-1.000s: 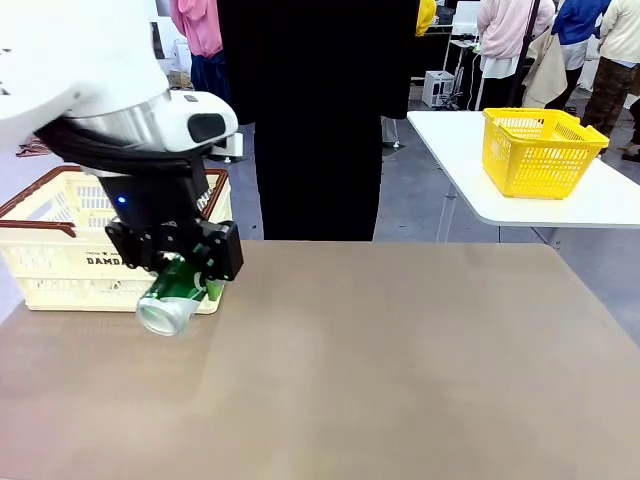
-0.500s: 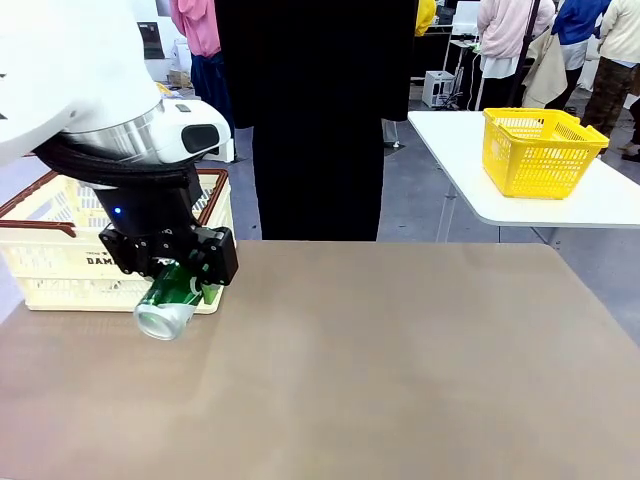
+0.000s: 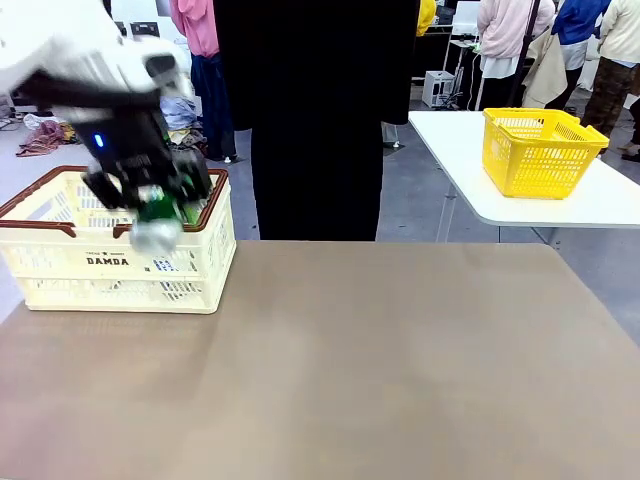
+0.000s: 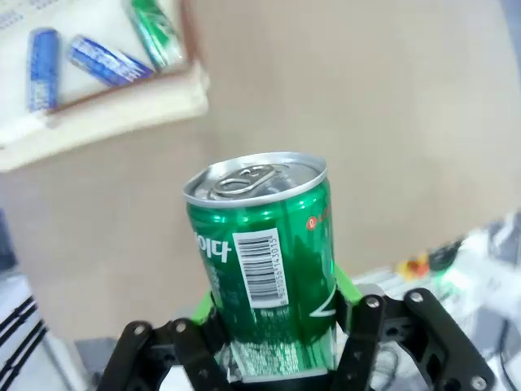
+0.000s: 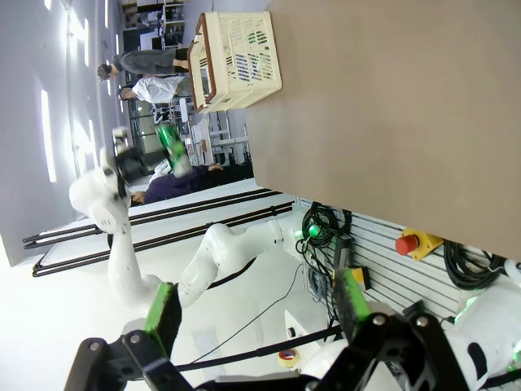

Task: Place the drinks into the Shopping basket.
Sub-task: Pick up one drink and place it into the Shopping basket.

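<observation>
Your left gripper [image 4: 273, 346] is clamped on the green can [image 4: 264, 261]; the green pads bear on opposite sides of the lower body, near the bottom end, and the pull-tab end points away from the wrist. In the front view the same gripper [image 3: 150, 205] carries the can [image 3: 156, 222] tilted, silver end down and toward the camera, over the near right part of the Shopping basket [image 3: 200, 290]; the picture is blurred there, so you cannot tell whether the can is fully inside the rim line.

Treat the can as a thin-walled metal cylinder; judged from its look, it is stiff along its length but dents under a hard squeeze across the body. The painted wall is smooth and likely slippery; a grip close to one end leaves most of the weight overhanging, so expect it to pivot between the pads if you swing fast. Whether it is full cannot be told; assume a full, fairly heavy load. A mid-body hold across the diameter is the safer place to take such a can.

Inside the basket the left wrist view shows two blue cans [image 4: 102, 61] and a second green can [image 4: 155, 32] lying on the floor; release low to avoid can-on-can impact.

Your right gripper [image 5: 256, 314] stands wide and empty, off the table edge, well apart from the basket [image 5: 236, 49].
</observation>
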Tool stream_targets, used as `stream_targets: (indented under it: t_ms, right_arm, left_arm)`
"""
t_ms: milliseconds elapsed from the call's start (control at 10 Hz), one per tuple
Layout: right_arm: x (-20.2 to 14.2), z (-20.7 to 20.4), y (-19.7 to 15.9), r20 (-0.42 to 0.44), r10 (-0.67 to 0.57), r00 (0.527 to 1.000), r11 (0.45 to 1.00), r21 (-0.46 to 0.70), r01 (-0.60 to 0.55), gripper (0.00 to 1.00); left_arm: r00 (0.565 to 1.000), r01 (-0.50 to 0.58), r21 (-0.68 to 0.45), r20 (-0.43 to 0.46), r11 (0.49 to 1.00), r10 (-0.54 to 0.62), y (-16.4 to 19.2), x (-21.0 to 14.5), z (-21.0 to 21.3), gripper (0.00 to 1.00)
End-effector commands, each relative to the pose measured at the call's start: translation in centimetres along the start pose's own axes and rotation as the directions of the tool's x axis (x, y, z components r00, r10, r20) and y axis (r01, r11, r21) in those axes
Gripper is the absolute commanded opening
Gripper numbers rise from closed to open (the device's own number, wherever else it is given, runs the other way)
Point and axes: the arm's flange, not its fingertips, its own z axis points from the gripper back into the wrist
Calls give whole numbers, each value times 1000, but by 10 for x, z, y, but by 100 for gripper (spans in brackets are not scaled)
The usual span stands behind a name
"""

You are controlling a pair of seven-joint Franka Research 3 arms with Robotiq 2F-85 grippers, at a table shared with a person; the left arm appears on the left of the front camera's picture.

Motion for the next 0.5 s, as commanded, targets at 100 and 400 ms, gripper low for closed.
stream_targets:
  t_ms: [100,400]
  right_arm:
    - [-2,3,-1,-9,19,1000,1000,-8,-19,100]
    - [-2,3,-1,-9,19,1000,1000,-8,-19,100]
  left_arm:
    - [998,-52,20,34,998,51,70,131,-13,0]
    - [992,-115,114,-47,987,121,140,180,-42,0]
